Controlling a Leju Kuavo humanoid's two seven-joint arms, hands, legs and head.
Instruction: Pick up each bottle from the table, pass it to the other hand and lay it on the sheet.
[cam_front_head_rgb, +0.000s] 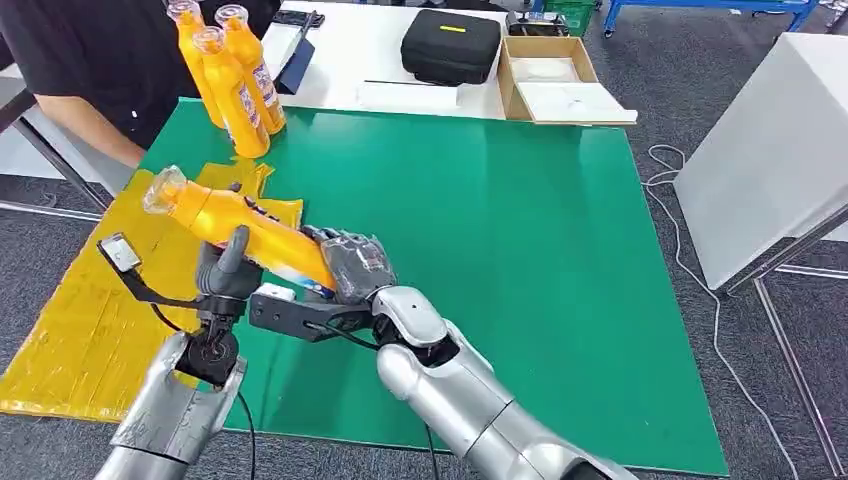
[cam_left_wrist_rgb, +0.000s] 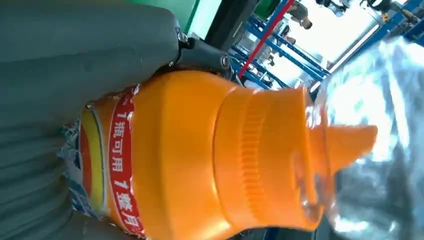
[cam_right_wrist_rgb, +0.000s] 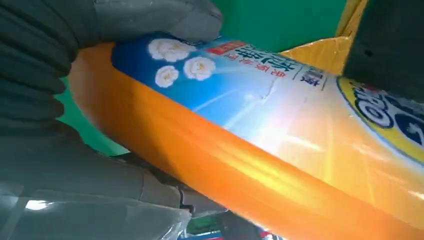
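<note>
Left robot hand grips orange bottle (cam_front_head_rgb: 240, 222).

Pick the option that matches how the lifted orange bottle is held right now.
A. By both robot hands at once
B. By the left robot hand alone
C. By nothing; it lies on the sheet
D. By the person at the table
B: the orange bottle sits tilted above the table, with the left robot hand on its middle and the right robot hand open at its base.

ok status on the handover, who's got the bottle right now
Left robot hand alone grips the orange plastic bottle, tilted, mid-handover. Crinkled yellow sheet beside it. Three orange bottles wait upright.
</note>
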